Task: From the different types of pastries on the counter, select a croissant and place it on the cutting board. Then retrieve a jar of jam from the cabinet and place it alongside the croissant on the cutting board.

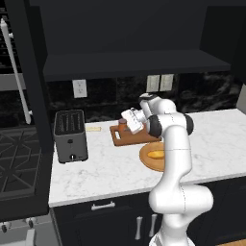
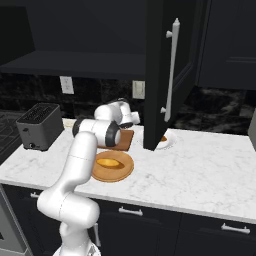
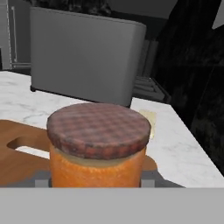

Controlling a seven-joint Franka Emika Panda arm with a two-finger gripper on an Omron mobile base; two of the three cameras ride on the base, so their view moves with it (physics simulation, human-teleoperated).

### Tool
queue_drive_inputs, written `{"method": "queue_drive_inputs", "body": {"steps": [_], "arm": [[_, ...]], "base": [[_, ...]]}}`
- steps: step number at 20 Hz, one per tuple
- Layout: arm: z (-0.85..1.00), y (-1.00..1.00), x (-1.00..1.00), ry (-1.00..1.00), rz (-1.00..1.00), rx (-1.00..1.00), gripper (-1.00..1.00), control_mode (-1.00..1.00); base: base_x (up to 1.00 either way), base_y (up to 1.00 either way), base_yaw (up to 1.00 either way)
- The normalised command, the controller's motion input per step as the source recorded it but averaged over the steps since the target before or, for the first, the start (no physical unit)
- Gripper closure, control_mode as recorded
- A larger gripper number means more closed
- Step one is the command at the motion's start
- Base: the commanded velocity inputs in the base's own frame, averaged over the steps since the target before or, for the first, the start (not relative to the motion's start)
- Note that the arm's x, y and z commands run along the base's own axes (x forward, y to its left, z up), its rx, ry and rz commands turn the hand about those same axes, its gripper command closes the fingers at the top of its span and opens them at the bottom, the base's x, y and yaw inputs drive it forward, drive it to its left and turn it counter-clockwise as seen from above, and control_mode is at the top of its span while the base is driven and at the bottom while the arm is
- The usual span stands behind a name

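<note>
Jam jar (image 3: 97, 146) sits pinched between the gripper (image 3: 95, 178) fingers over the cutting board (image 3: 19, 153); releasing it comes next, seemingly.

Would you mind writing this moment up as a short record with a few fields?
jar of jam: upright over the cutting board, checked lid on, between the fingers
gripper: low over the board's left end
toaster: on the counter, left of the board
round wooden plate: in front of the board, holds a yellow bun
pale stick pastry: lies between toaster and board
cabinet door: open
</note>
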Motion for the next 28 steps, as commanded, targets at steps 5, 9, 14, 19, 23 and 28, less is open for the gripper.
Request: {"method": "queue_drive_inputs", "body": {"steps": [5,9,14,19,23,28], "arm": [[0.03,0.0,-0.07,0.0,0.01,0.05,-1.0,-1.0],[0.32,0.0,-0.2,0.0,0.0,0.1,-1.0,-1.0],[0.26,-0.01,-0.27,0.0,0.0,0.11,-1.0,-1.0],[0.55,-0.26,-0.31,0.0,0.02,0.19,-1.0,-1.0],[0.16,-0.01,-0.22,0.09,0.0,0.2,-1.0,-1.0],[0.35,0.02,-0.07,0.06,0.01,0.17,-1.0,-1.0]], "base": [[0.0,0.0,0.0],[0.0,0.0,0.0],[0.0,0.0,0.0],[0.0,0.0,0.0],[0.0,0.0,0.0],[0.0,0.0,0.0]]}}
